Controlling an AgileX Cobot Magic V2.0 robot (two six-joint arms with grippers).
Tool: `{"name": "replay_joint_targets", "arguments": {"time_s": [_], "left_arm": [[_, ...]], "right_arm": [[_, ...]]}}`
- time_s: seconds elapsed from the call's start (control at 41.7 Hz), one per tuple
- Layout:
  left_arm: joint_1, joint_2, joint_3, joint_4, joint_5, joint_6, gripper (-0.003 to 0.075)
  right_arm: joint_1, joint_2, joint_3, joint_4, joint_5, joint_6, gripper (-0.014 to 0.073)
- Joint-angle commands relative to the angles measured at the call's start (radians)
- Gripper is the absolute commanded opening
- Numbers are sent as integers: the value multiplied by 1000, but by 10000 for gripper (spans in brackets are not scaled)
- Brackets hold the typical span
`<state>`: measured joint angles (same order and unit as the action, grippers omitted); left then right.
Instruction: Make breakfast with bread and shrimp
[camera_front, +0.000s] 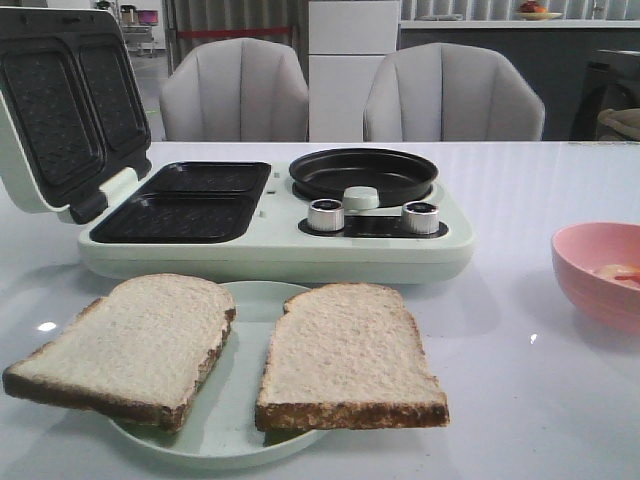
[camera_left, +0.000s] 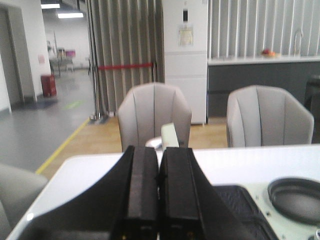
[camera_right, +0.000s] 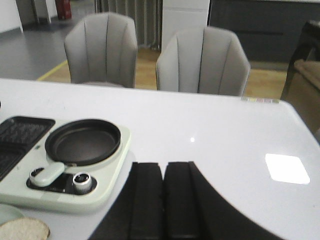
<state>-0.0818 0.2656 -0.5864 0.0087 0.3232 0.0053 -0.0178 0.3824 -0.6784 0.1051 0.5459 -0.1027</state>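
Two slices of bread, one on the left (camera_front: 130, 340) and one on the right (camera_front: 345, 355), lie side by side on a pale green plate (camera_front: 240, 415) at the table's front. Pale orange-pink shrimp (camera_front: 618, 272) show inside a pink bowl (camera_front: 595, 285) at the right edge. Neither gripper appears in the front view. My left gripper (camera_left: 160, 149) is shut with nothing in it, held above the table's left end. My right gripper (camera_right: 164, 164) is also shut and empty, over the table to the right of the cooker. A corner of bread (camera_right: 22, 230) shows in the right wrist view.
A pale green breakfast maker (camera_front: 270, 250) stands behind the plate. Its lid (camera_front: 65, 100) is raised at the left over two dark grill plates (camera_front: 185, 200). On its right sit a round black pan (camera_front: 362, 172) and two knobs. Two grey chairs stand beyond the table.
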Motion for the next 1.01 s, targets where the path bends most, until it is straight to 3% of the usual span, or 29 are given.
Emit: {"name": "replay_joint_targets", "arguments": {"time_s": [0.0,0.288,0.456,0.528,0.6,0.696,0.768,0.84,0.984], "left_arm": [[-10,56,-25,-9,-24,-5,112],[-10,151,11,-9,166,-5,112],[-10,203,31,-9,153,-5,112],[-10,223,31,-15,153,-5,120],[-10,242,31,-15,146,-5,191],[-10,269,31,-15,134,-5,385],[-10,290,31,-9,133,1,514],[-15,314,31,-19,132,45,546],[-101,367,31,-18,114,141,539]], "right_arm": [[1,74,-35,-5,-14,-2,49],[1,202,-35,-5,75,-2,49],[1,232,-35,-5,67,-2,58],[1,232,-35,-5,67,-2,118],[1,232,-35,-6,64,-2,248],[1,232,-35,-6,54,-2,453],[1,232,-35,-6,48,-2,537],[1,232,-35,-5,47,-2,563],[1,232,-35,-5,47,-2,562]]}}
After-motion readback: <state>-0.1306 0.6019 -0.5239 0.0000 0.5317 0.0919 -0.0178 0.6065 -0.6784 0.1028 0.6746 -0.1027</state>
